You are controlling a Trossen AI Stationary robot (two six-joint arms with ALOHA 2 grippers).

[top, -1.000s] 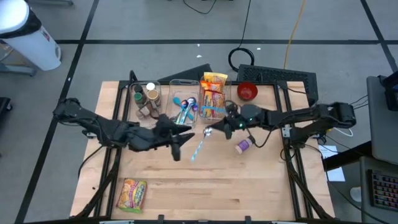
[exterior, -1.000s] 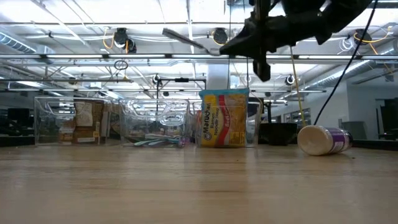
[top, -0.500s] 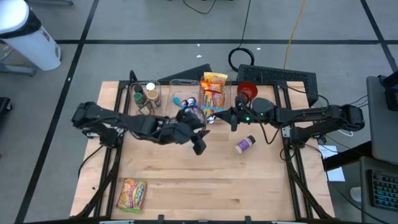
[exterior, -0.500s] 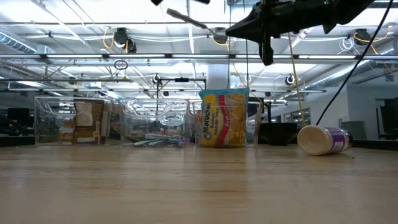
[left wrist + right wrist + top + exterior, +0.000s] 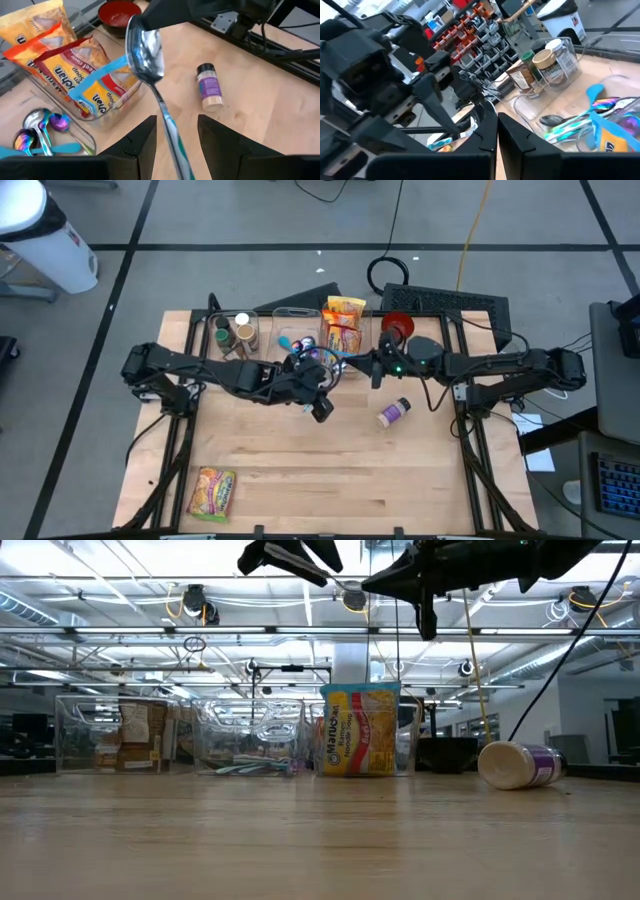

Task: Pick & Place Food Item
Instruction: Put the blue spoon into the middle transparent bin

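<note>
Wooden table (image 5: 400,470) carries three clear bins at its back edge. Above the middle bin (image 5: 298,345), the left gripper (image 5: 174,137) grasps a spoon (image 5: 150,60) by its handle. Just beside it, the right gripper (image 5: 378,370) hangs clenched and empty. Near it lies a jar (image 5: 393,412).

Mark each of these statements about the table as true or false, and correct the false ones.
1. A spoon sits between the left gripper's fingers. True.
2. The purple-labelled bottle stands upright. False: it lies on its side on the table.
3. A red bowl sits at the table's far edge. True.
4. The snack packet at the near left corner lies inside a clear bin. False: it lies on the bare table.
5. The right gripper is wide open. False: it is shut.
</note>
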